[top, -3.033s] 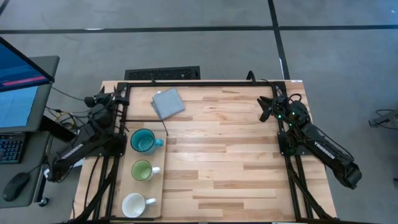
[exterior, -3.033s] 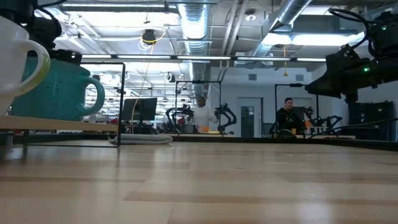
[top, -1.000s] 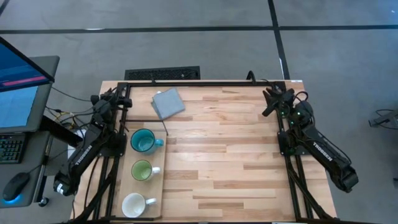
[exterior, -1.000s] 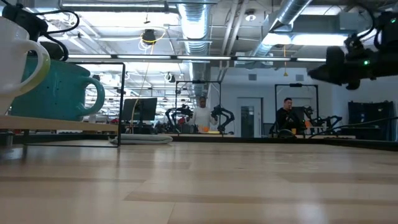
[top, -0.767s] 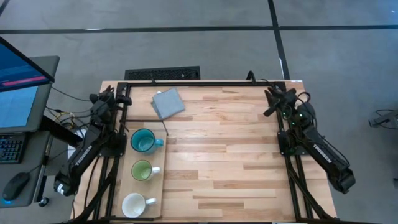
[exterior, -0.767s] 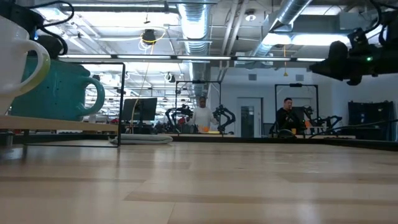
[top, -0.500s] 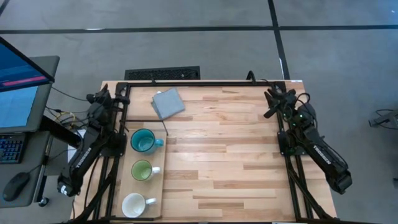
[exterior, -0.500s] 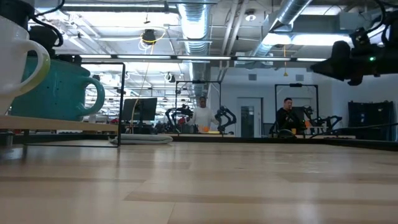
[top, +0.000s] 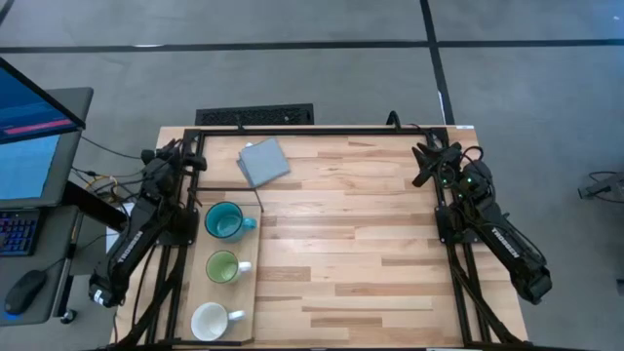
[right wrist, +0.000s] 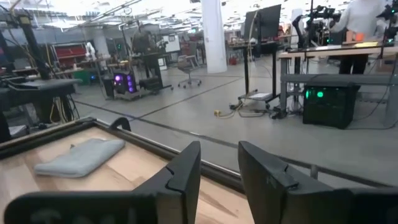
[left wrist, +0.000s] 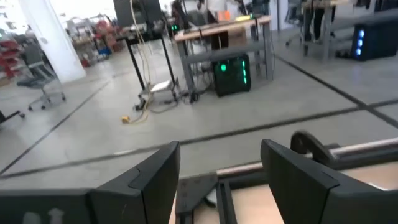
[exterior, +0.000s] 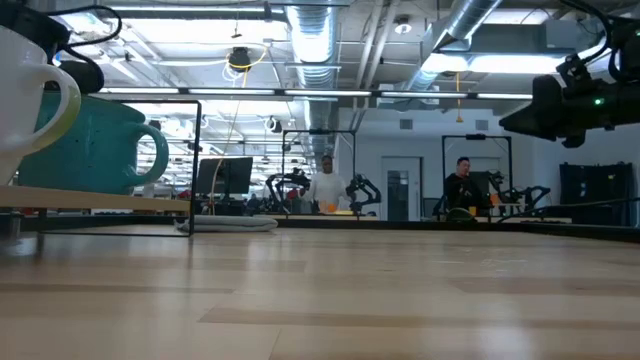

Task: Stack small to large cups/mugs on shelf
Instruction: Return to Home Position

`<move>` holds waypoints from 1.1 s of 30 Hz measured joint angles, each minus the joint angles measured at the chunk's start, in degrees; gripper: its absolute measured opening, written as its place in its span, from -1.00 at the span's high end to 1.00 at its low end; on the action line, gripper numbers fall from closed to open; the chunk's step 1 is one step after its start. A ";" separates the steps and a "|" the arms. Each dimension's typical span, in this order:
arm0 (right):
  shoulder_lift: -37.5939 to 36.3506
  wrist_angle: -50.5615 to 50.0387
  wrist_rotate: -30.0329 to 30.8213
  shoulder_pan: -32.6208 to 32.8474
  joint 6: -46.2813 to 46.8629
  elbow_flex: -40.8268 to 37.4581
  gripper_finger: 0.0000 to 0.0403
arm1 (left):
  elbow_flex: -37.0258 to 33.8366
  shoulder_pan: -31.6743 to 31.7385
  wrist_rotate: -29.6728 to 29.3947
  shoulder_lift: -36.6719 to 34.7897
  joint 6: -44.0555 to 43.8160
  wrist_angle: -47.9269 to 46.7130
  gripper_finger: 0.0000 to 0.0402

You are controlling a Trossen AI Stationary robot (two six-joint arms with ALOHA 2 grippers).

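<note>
Three mugs stand upright in a row on the pale shelf (top: 244, 292) along the table's left side. The teal mug (top: 225, 221) is farthest, the green mug (top: 221, 266) is in the middle, and the white mug (top: 209, 320) is nearest. In the low view the white mug (exterior: 22, 95) and the teal mug (exterior: 95, 140) sit on the shelf (exterior: 110, 199). My left gripper (top: 195, 156) hangs at the far left corner, open (left wrist: 221, 165) and holding nothing. My right gripper (top: 423, 164) hangs at the far right corner, fingers slightly apart (right wrist: 219, 165) with nothing between them.
A flat grey pad (top: 263, 161) lies at the far left of the striped tabletop (top: 361, 244), beside the left gripper. A dark frame rail (top: 312, 130) runs along the table's edges. People (exterior: 325, 185) stand in the room beyond the far edge.
</note>
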 joint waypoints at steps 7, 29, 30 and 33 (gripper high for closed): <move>0.07 -0.11 0.04 0.00 -0.01 0.03 0.35 | 0.33 0.00 -0.42 -0.02 -1.69 -1.88 -0.08; 0.07 -0.23 0.06 0.00 0.01 0.09 0.35 | 0.26 0.00 -0.38 -0.02 -2.13 -2.14 -0.08; 0.07 -0.23 0.06 0.00 0.01 0.09 0.35 | 0.26 0.00 -0.38 -0.02 -1.98 -2.17 -0.08; 0.07 -0.23 0.06 0.00 0.01 0.09 0.35 | 0.24 0.00 -0.38 -0.02 -1.88 -2.17 -0.08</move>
